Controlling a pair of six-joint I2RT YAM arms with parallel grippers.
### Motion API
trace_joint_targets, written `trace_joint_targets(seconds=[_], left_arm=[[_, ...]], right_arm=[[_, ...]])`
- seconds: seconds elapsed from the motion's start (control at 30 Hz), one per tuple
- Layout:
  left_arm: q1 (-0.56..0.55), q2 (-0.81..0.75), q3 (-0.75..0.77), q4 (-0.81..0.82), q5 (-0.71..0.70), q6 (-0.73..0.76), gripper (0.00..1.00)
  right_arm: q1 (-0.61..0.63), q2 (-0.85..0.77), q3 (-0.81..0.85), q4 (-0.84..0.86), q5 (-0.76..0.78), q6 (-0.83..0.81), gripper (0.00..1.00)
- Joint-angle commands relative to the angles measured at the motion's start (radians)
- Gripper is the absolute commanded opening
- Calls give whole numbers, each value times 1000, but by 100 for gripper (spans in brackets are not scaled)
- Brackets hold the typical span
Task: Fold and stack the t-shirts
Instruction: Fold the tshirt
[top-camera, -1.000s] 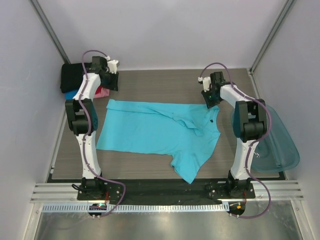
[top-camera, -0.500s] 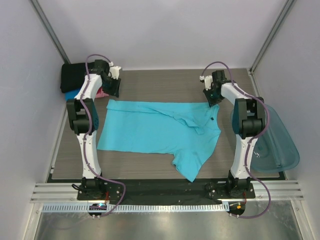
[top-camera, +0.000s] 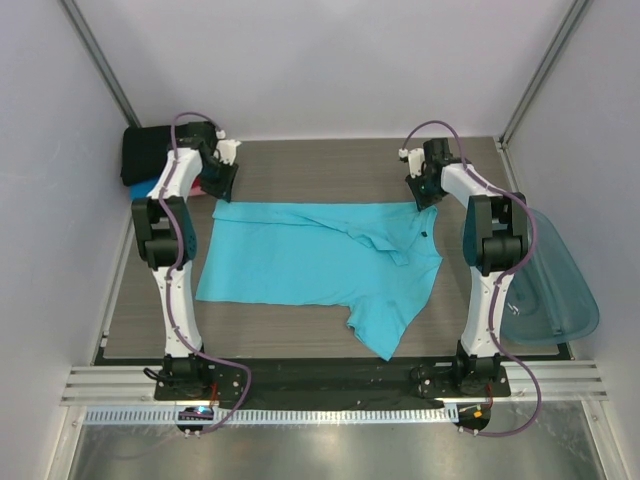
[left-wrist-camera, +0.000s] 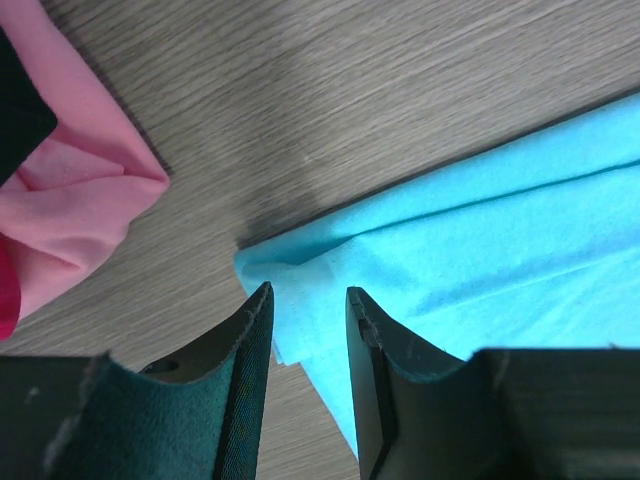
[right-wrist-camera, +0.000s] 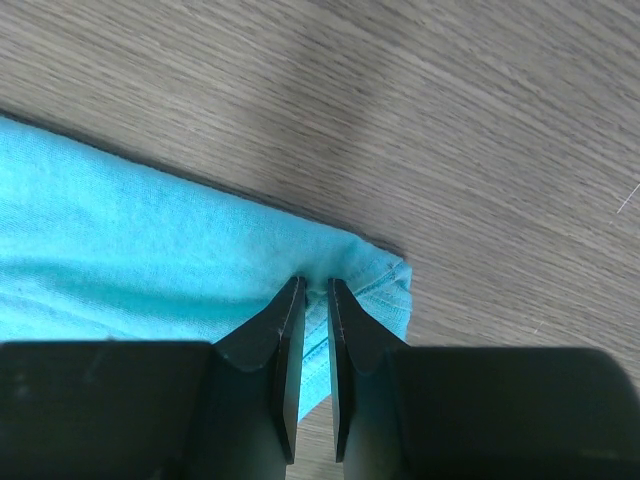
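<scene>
Turquoise t-shirt (top-camera: 300, 260) spread flat on tabletop (top-camera: 320, 165), one sleeve trailing toward the near edge. Far right corner: right gripper (right-wrist-camera: 316, 282), jaws pinched on the hem, seen in its wrist view and the top view. Far left corner: left gripper (left-wrist-camera: 307, 290), jaws narrowly apart astride flat cloth. Pink t-shirt (left-wrist-camera: 70, 200) near that corner; top view adds black t-shirt (top-camera: 145, 152).
</scene>
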Motion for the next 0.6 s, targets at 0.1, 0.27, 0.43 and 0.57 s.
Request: trace_joint_targets(seconds=[0.1, 0.27, 0.43, 0.57], left_arm=[[16, 3, 8, -7, -32, 35, 36], [18, 44, 44, -16, -40, 30, 38], [18, 64, 61, -22, -37, 26, 37], [18, 70, 71, -30, -25, 23, 17]], right_arm=[[-5, 14, 19, 2, -10, -13, 21], [-3, 11, 17, 1, -13, -11, 21], [-3, 9, 16, 2, -15, -13, 20], [-3, 8, 10, 2, -16, -11, 20]])
